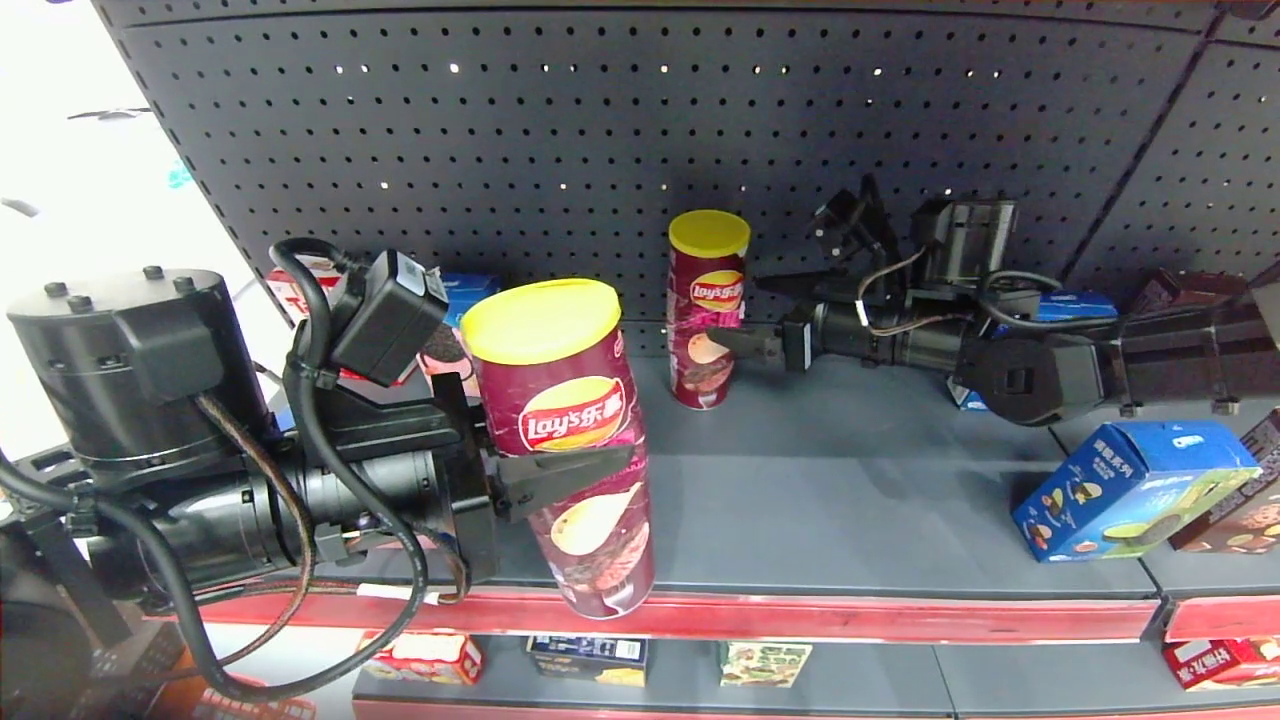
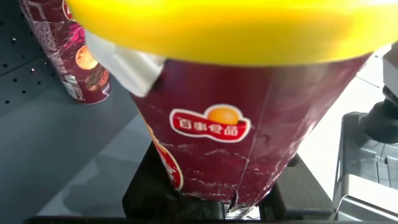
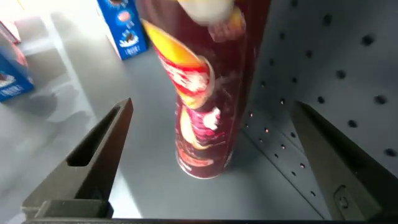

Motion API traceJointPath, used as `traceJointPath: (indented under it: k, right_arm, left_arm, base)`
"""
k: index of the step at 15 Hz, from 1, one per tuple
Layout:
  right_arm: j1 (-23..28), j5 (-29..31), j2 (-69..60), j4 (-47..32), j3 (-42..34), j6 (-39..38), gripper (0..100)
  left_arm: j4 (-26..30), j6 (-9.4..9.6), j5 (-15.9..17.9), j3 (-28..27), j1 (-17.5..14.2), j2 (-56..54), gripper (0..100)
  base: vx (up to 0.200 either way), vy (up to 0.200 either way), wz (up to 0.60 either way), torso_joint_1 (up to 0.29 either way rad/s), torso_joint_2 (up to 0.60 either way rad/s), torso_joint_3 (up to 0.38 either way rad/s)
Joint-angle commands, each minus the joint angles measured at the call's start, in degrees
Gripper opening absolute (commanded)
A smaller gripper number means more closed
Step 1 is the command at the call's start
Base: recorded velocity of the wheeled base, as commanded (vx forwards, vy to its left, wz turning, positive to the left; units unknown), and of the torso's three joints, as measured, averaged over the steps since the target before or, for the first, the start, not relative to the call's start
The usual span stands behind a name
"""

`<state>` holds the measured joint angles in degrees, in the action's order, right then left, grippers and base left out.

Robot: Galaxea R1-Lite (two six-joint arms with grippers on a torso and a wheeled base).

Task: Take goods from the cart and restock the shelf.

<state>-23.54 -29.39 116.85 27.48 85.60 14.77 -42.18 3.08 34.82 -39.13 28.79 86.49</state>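
A maroon chip can with a yellow lid [image 1: 560,430] hangs slightly tilted over the front edge of the grey shelf [image 1: 820,500], and my left gripper [image 1: 560,465] is shut on its middle. The left wrist view looks down that can [image 2: 217,124] from above the gripper [image 2: 224,199]. A second, identical can [image 1: 707,310] stands upright at the back of the shelf by the pegboard. My right gripper [image 1: 735,310] is open around it, with the can [image 3: 205,112] between the spread fingers [image 3: 99,155] and apart from both.
A tilted blue cookie box [image 1: 1130,490] and a brown box [image 1: 1240,510] lie at the shelf's right. More boxes stand at the back left [image 1: 450,300] and back right [image 1: 1070,305]. The shelf's middle is bare. Small boxes [image 1: 590,660] sit on the lower shelf.
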Motion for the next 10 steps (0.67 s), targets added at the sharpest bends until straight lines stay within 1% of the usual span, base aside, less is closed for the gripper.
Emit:
traceJointPath:
  k: [1, 6, 10]
  right_arm:
    - [0.07, -0.75, 3.12, 0.03, 1.94, -0.01, 100]
    - [-0.19, -3.04, 7.43, 1.7, 4.75, -0.19, 100]
    - [-0.19, -3.13, 9.72, 1.7, 7.56, -0.27, 100]
  left_arm:
    - [-0.01, -0.01, -0.01, 0.02, -0.05, -0.01, 0]
    - [-0.01, -0.01, -0.01, 0.46, -0.49, -0.01, 0]
    - [-0.01, -0.01, -0.01, 0.37, -0.49, -0.01, 0]
  base:
    - [0.0, 0.0, 0.0, 0.0, 0.0, 0.0]
    - [0.0, 0.0, 0.0, 0.0, 0.0, 0.0]
    - [0.0, 0.0, 0.0, 0.0, 0.0, 0.0]
